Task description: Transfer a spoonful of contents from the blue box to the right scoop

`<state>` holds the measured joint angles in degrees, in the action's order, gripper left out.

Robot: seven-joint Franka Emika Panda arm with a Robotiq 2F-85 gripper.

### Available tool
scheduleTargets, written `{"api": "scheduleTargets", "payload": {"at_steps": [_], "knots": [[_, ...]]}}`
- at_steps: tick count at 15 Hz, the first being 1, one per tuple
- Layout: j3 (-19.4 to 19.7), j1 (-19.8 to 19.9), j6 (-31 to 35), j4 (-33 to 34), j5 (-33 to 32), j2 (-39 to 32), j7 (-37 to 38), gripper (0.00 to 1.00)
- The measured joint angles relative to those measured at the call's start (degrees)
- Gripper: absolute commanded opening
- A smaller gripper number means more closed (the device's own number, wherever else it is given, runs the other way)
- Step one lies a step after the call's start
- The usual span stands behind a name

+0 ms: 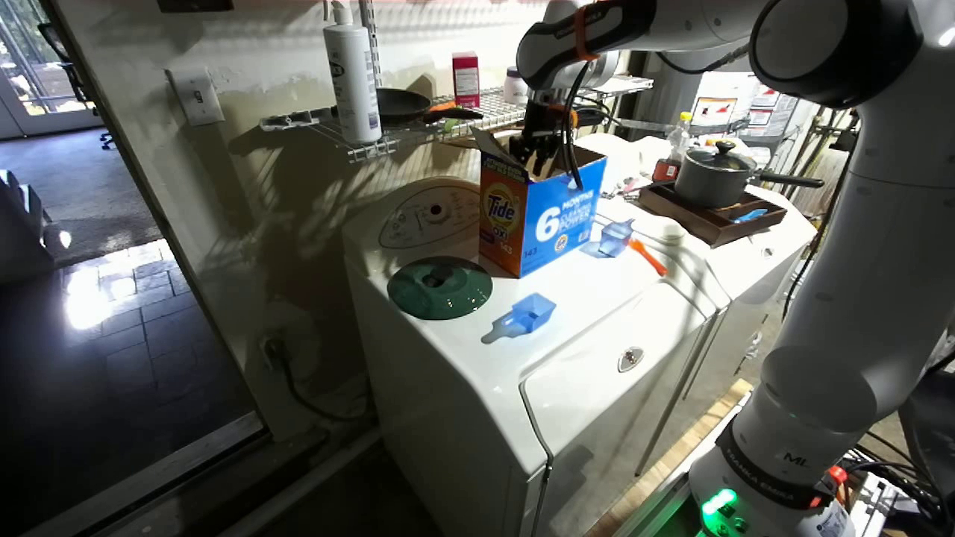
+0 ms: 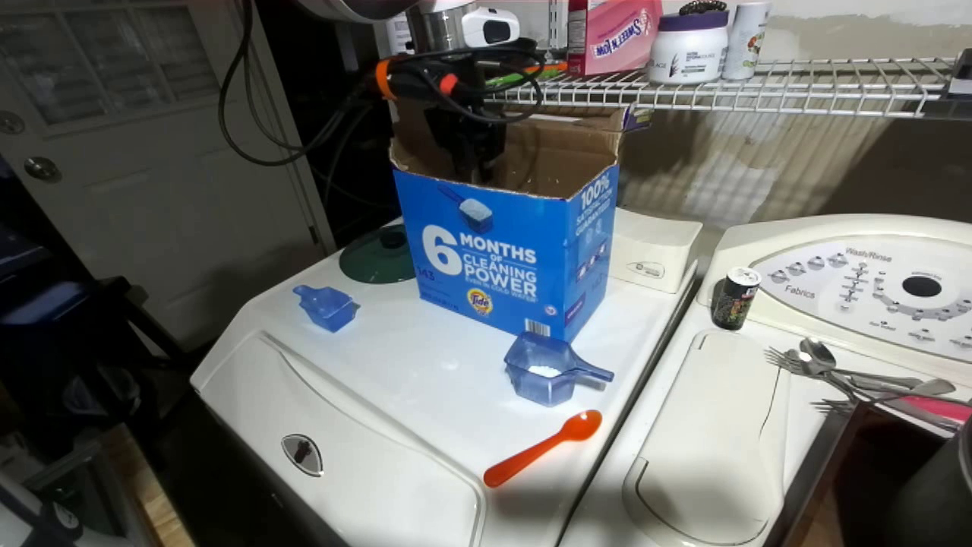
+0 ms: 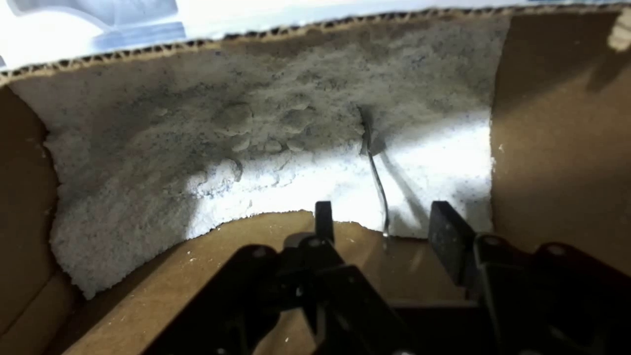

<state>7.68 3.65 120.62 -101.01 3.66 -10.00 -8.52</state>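
Note:
The blue box [image 1: 556, 220] is an open Tide carton, also seen in an exterior view [image 2: 493, 258]. White powder [image 3: 148, 162] lies inside it in the wrist view. A thin metal utensil handle [image 3: 375, 172], seemingly a spoon, sticks up out of the powder; its lower end is buried. My gripper [image 3: 382, 212] is open and reaches into the box mouth, fingers apart on either side of the handle, not visibly touching it. The gripper also shows in both exterior views [image 1: 539, 160] [image 2: 474, 169]. The right scoop [image 2: 543, 368] stands before the box with some white powder inside; it also shows here [image 1: 615, 239].
A deeper blue scoop [image 1: 528, 313] and a green lid [image 1: 440, 287] lie on the white machine top [image 2: 425, 380]. An orange spoon [image 2: 543, 448] lies near the right scoop. A wire shelf [image 2: 797, 87] with bottles and boxes is behind. A pot [image 1: 712, 175] stands on a wooden tray.

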Motion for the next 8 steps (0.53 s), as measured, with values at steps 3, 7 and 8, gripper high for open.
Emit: {"api": "scheduleTargets", "payload": {"at_steps": [3, 7, 8], "knots": [[0.0, 0.0, 0.0, 0.0, -0.1, 0.0, 0.1, 0.24], [-0.2, 0.0, 0.0, 0.1, -0.6, 0.0, 0.2, 0.02], [-0.2, 0.0, 0.0, 0.1, -0.8, 0.0, 0.2, 0.0]]}}
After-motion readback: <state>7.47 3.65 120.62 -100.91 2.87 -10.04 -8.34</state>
